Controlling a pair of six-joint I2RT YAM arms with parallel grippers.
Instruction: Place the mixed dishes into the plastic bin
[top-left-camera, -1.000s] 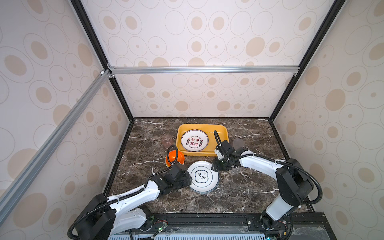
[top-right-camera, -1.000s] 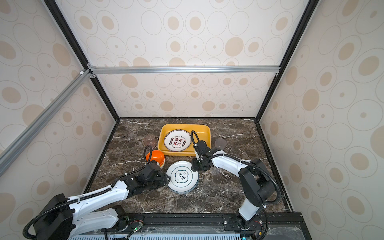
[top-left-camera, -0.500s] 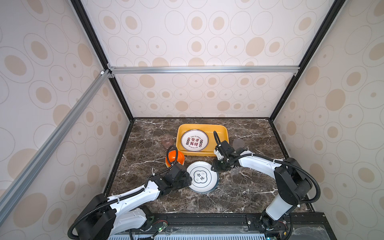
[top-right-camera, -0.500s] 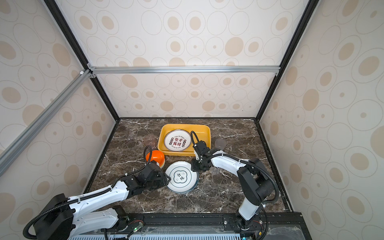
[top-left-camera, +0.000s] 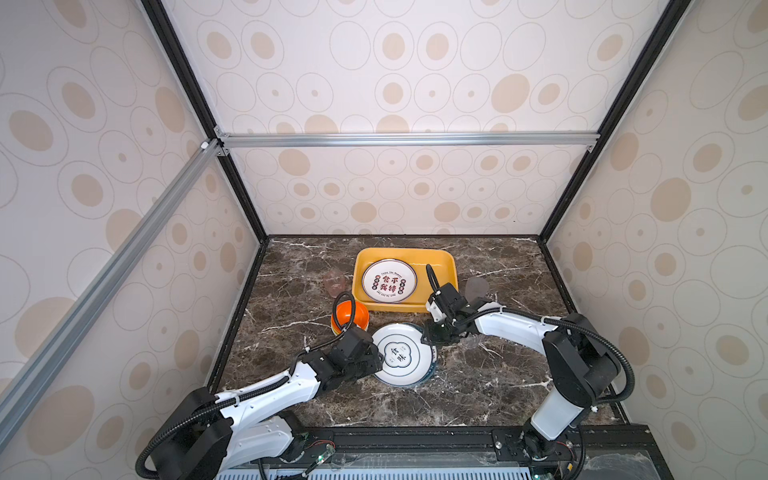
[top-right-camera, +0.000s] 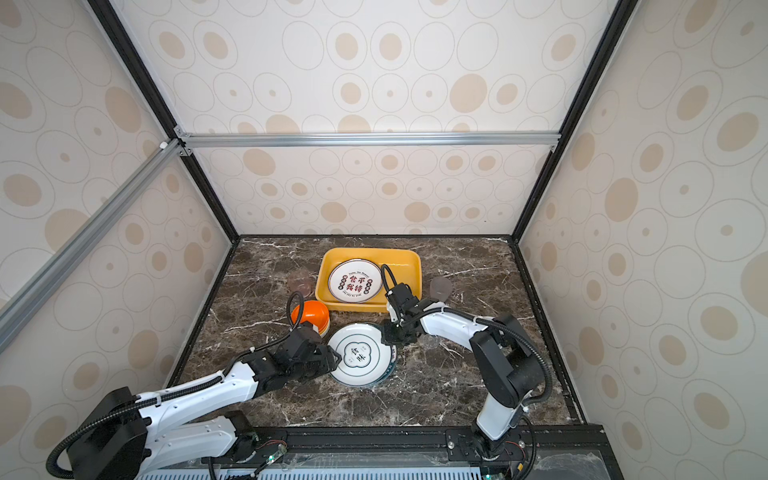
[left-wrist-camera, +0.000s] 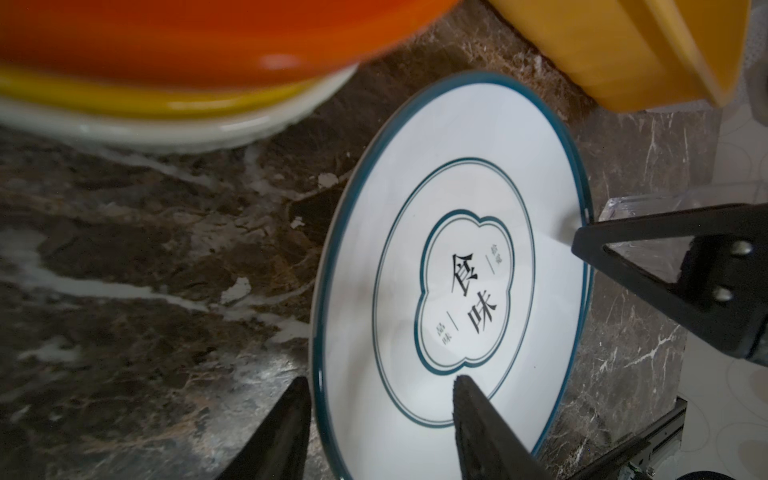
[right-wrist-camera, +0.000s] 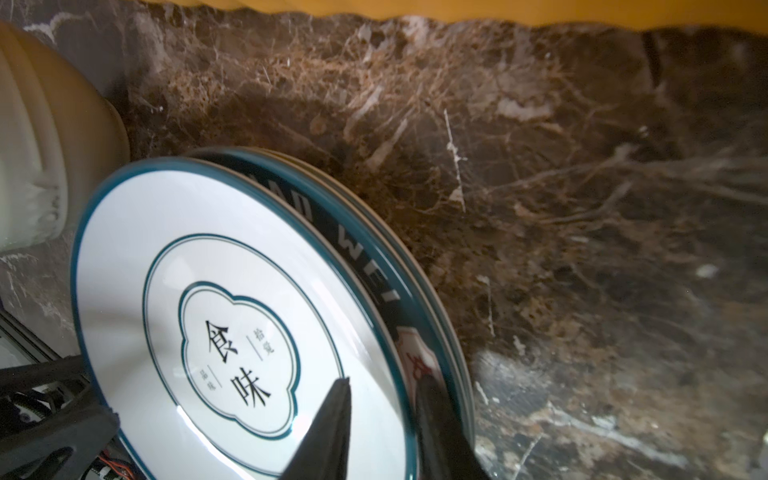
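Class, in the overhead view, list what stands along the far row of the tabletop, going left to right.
From the left: pink cup → yellow bin with a plate inside → grey cup.

The left pincer is matt black plastic. Between its fingers, the white plate looks like glossy glazed ceramic or melamine. Beside it, the stacked bowls shine smooth. Under the right pincer, the table is polished marble-patterned stone. Beyond it, the yellow bin is smooth plastic.
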